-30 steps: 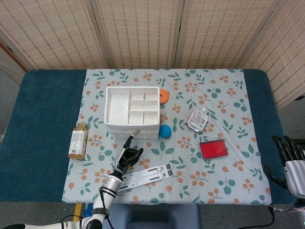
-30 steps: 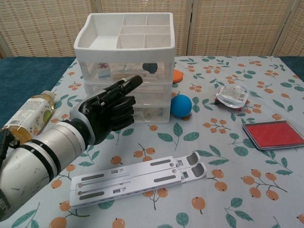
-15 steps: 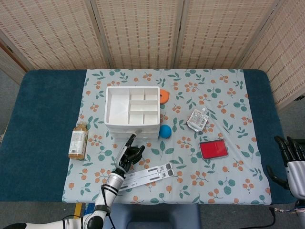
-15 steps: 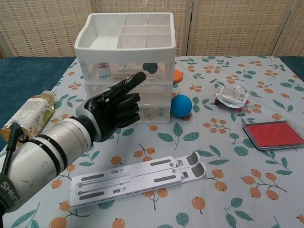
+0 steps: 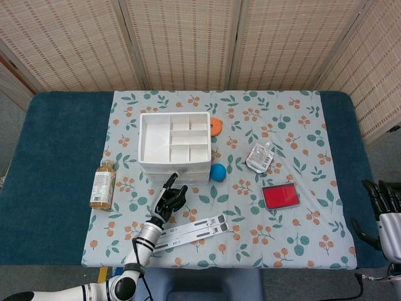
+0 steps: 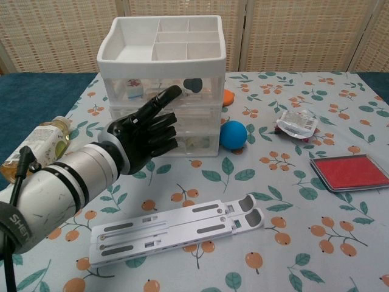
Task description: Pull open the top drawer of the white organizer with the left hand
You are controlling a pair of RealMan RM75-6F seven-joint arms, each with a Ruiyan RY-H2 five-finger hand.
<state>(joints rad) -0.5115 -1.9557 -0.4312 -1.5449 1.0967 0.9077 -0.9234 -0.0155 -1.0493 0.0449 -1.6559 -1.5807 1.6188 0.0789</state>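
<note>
Reaching: left hand (image 6: 146, 135) at the white organizer (image 6: 161, 85) front, one finger extended toward 1 o'clock at the top drawer (image 6: 159, 89), others curled, holding nothing, seemingly to hook its pull | drawer flush in stack | right hand (image 5: 383, 216) idle at table's 4 o'clock edge, fingers apart, empty

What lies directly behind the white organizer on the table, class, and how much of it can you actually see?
Behind the white organizer, at its rear right corner, lies an orange object. Only its right part shows; the rest is hidden by the organizer, so its full shape cannot be told.
</note>
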